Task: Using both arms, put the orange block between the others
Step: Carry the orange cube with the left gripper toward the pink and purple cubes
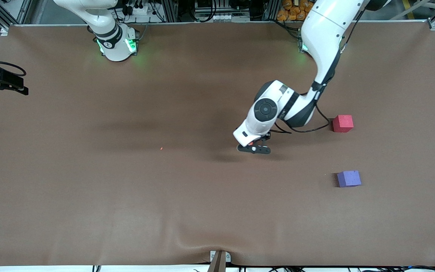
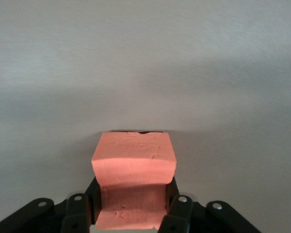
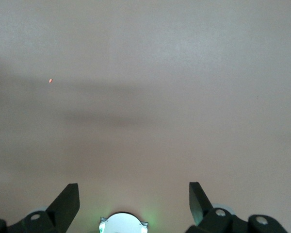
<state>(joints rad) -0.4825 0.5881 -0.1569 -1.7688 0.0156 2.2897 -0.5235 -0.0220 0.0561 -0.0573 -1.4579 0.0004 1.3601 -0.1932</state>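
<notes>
1. The left end effector (image 1: 254, 148) is pinching the orange block (image 2: 134, 167) low over the middle of the desk (image 1: 127, 189); in the left wrist view the two fingers (image 2: 178, 208) press into the block's sides, and in the front view only a sliver of orange shows under the wrist; whether the block rests on the desk or is just off it cannot be told.
2. The grip sits on the lower half of the foam, so the block could pivot or squeeze out when lifted; soft foam deforms under pressure and may spring free.
3. The pinkish-red cube (image 1: 343, 123) and the purple-blue cube (image 1: 349, 178) lie toward the left arm's end of the desk, well apart from each other, the purple-blue one closer to the desk's front edge; the gap between them is the target, and a carry that comes in too low could knock either cube and shift the slot.
4. A release with the block tilted could leave it rolled out of line with the two cubes.
5. The right end effector (image 3: 134, 199) hangs spread and empty over bare desk near the right arm's end and waits; if it joins in late, the two arms could crowd each other near the cubes.
</notes>
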